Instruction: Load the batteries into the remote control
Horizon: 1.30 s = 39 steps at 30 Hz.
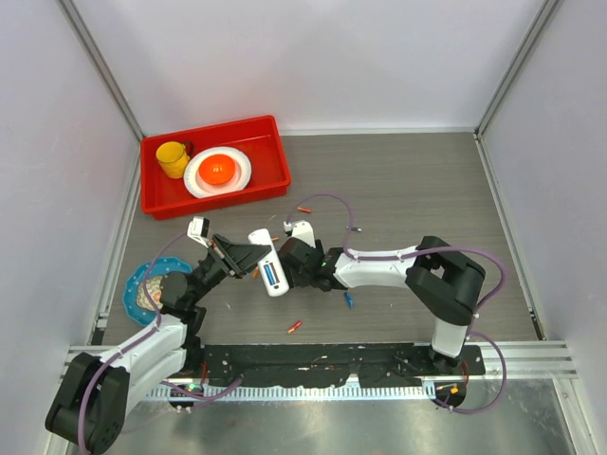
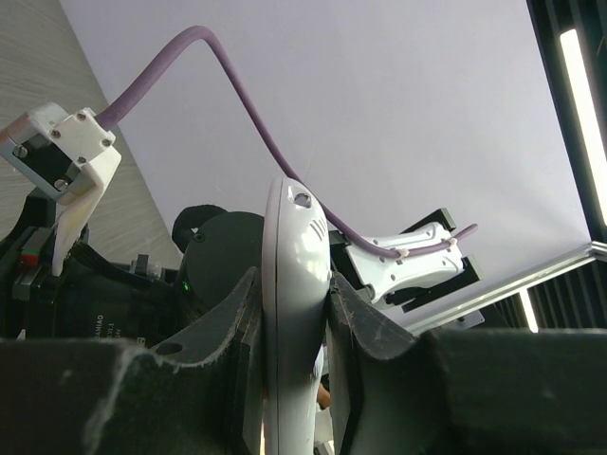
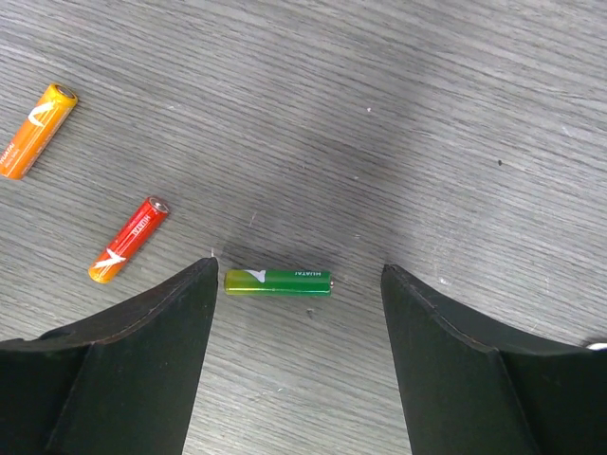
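The left gripper is clamped on the remote control, which stands on edge between its two dark pads and rises well clear of them. It is held up off the table, not resting on it. Over to the right gripper: its jaws stand wide and hold nothing. It hovers low over a green battery that lies flat on the wood inside the gap, with one end just beside one pad and the other end well short of the far pad. A red battery lies outside the jaws, just past that nearer pad, and an orange battery sits further out the same way. So the step in hand looks like the pick-up of a battery, with one already loaded in the remote. The catch is that the green battery lies lengthwise along the closing line, so a straight squeeze would catch it end to end. The next move probably calls for a turn of the wrist, a centring shift, a short drop, and then a gentle close across its sides.
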### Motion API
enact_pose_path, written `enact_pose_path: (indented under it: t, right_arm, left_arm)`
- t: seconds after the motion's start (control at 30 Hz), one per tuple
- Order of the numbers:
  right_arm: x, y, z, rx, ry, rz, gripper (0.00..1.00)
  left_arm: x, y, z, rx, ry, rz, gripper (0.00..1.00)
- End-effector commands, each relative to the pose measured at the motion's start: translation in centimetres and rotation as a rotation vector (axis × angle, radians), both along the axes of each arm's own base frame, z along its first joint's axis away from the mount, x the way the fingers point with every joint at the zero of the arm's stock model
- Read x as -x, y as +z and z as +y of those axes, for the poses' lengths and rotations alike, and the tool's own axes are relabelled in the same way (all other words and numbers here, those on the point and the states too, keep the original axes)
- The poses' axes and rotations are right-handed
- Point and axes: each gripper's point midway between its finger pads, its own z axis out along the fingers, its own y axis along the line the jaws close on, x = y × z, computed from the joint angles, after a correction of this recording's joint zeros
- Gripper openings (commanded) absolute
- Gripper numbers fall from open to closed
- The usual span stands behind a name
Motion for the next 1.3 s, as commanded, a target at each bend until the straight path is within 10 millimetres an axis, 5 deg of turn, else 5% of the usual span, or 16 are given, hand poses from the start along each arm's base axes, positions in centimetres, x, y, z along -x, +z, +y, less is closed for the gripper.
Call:
enact_pose_path:
  t: [0.0,0.4,0.8,1.0,1.27]
  right_arm:
    - [-0.2,0.2,0.9,-0.019,-0.019,-0.011,0.74]
    - [1.3,-1.2,0.1,0.033,0.011,-0.001,0.64]
    - [1.4,-0.8,-1.3,0.027,-0.033,-0.017,0.4]
    - [-0.4,0.9,-5.4,-0.084,-0.265,-0.046,0.37]
    - [-2.5,4.4,-6.6,-0.309,-0.456,-0.056,0.26]
  left_arm:
    - [0.6,1.3,0.3,0.028,-0.003,-0.047,0.0]
    - [0.5,0.9,0.3,0.023,0.001,-0.037,0.0]
    - [0.4,0.7,0.2,0.016,0.0,-0.034,0.0]
    - [0.3,0.4,0.2,0.004,0.003,-0.032,0.0]
    - [-0.4,-1.1,0.3,-0.038,0.046,-0.022,0.0]
